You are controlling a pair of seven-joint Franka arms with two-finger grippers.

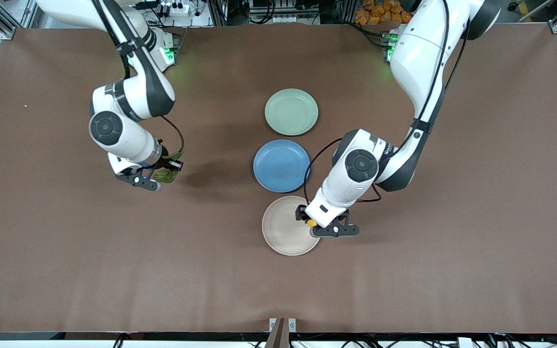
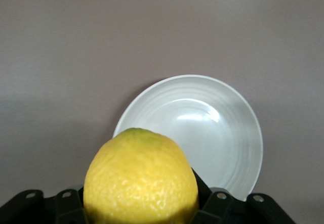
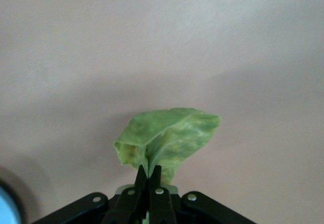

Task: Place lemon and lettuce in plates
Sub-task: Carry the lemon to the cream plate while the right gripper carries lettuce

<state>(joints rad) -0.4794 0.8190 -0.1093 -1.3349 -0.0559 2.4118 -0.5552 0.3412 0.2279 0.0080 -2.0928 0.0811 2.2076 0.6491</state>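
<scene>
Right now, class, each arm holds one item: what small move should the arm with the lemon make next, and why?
Probably shift the left hand a little further over the beige-pink plate, then lower and release. It grips the lemon just above that plate's rim at the left arm's end, not its middle. The right hand holds the lettuce over bare table.

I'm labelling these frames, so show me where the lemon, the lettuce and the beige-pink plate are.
lemon (image 2: 140,181), left wrist view, middle of its dimpled skin.
lettuce (image 3: 169,138), right wrist view, middle of the folded leaf.
beige-pink plate (image 1: 281,227), front view, bare inner surface.
</scene>
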